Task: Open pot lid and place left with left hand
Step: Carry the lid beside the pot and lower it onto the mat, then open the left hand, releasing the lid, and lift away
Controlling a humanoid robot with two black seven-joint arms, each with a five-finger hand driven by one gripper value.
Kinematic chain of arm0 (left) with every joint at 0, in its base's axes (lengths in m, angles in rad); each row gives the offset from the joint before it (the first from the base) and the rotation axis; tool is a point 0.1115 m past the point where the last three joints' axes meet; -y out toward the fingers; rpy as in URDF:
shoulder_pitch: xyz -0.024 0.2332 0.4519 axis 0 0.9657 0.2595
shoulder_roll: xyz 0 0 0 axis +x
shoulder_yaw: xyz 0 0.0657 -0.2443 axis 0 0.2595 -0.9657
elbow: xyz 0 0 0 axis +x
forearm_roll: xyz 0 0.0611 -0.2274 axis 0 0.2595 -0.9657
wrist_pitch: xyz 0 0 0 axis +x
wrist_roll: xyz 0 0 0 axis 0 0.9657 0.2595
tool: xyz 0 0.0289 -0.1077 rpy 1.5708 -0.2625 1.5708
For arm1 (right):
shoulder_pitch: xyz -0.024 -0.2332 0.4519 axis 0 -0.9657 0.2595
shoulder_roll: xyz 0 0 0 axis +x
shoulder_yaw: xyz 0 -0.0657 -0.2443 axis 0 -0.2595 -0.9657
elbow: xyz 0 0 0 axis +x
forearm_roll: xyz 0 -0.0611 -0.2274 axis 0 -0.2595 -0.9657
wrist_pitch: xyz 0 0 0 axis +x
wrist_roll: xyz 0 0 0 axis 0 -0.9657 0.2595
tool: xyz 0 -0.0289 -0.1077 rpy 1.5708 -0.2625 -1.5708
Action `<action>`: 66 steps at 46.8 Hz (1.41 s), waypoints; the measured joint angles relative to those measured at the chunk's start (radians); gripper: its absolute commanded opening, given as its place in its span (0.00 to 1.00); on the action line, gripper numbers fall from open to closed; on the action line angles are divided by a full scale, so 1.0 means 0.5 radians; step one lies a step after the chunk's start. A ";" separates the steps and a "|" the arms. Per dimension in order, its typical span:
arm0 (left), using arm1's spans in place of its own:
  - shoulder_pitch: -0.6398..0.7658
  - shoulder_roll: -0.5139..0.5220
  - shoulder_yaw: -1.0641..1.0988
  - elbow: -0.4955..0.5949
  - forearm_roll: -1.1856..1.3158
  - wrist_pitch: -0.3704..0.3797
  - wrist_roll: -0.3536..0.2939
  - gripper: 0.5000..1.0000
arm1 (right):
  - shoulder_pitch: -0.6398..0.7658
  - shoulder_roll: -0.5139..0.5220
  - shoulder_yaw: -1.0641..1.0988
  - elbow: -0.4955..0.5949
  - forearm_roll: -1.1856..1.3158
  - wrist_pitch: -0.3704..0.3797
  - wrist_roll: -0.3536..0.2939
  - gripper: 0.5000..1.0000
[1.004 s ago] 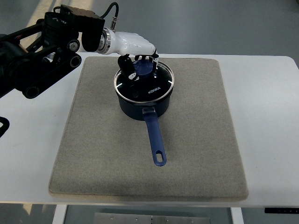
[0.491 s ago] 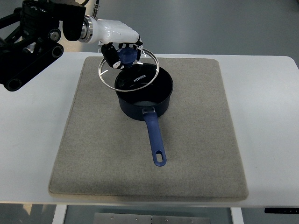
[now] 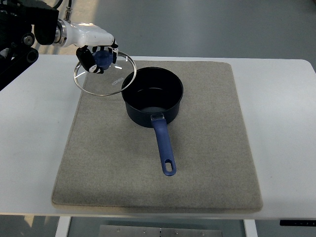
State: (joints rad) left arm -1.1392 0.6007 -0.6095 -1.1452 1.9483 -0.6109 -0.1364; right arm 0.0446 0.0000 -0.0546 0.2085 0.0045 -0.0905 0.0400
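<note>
White tabletop (image 3: 281, 128) fills most of what we see, with a grey mat (image 3: 207, 163) laid across its middle and a grey floor beyond the far edge. On the mat stands the dark blue pot (image 3: 152, 97), now uncovered, its blue handle (image 3: 164, 145) pointing toward us.

Against the two earlier pictures we see a clear change. A second ago the glass lid (image 3: 103, 74) sat on the pot with the left hand (image 3: 96, 52) closed on its knob; half a second ago it was lifted and tilted, still overlapping the pot's far-left rim. Now it has travelled further left and hangs over the mat's far-left corner, only its right edge overlapping the pot's rim in the picture. The pot itself has not shifted.

We see the fingers (image 3: 90, 60) curled around the blue knob (image 3: 102, 58), pinching it from the side, so the lid's disc spreads below and to the right of them. The pot lies well to the right of the fingers.

Earlier the lid's glass read "KONKA"; now the white print is small and skewed, but we can still read it.
</note>
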 measured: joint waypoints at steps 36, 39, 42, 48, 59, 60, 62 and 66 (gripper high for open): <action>0.314 -0.073 0.038 0.300 0.062 0.451 0.000 0.35 | 0.000 0.000 0.000 0.000 0.000 0.000 0.000 0.83; 0.369 -0.081 0.043 0.305 0.061 0.586 0.000 0.41 | 0.000 0.000 0.001 0.000 0.000 0.000 0.000 0.83; 0.409 -0.082 0.045 0.306 0.066 0.661 0.000 0.41 | 0.000 0.000 0.001 0.000 0.000 0.000 0.000 0.83; 0.418 -0.082 0.055 0.309 0.067 0.681 0.000 0.45 | 0.000 0.000 0.001 0.000 0.000 0.000 0.000 0.83; 0.418 -0.084 0.077 0.318 0.049 0.688 0.000 0.52 | 0.000 0.000 0.001 0.000 0.000 0.000 0.000 0.83; 0.417 -0.084 0.077 0.318 0.049 0.690 0.000 0.52 | 0.000 0.000 0.001 0.000 0.000 0.000 0.000 0.83; 0.415 -0.084 0.077 0.318 0.047 0.694 0.000 0.52 | 0.000 0.000 0.002 0.000 0.000 0.000 0.000 0.83; 0.412 -0.085 0.077 0.318 0.046 0.704 0.000 0.52 | 0.000 0.000 0.001 0.000 0.000 0.000 0.000 0.83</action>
State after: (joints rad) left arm -0.9334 0.5583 -0.5712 -0.9863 1.9713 -0.2588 -0.1365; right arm 0.0445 0.0000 -0.0541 0.2086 0.0045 -0.0905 0.0398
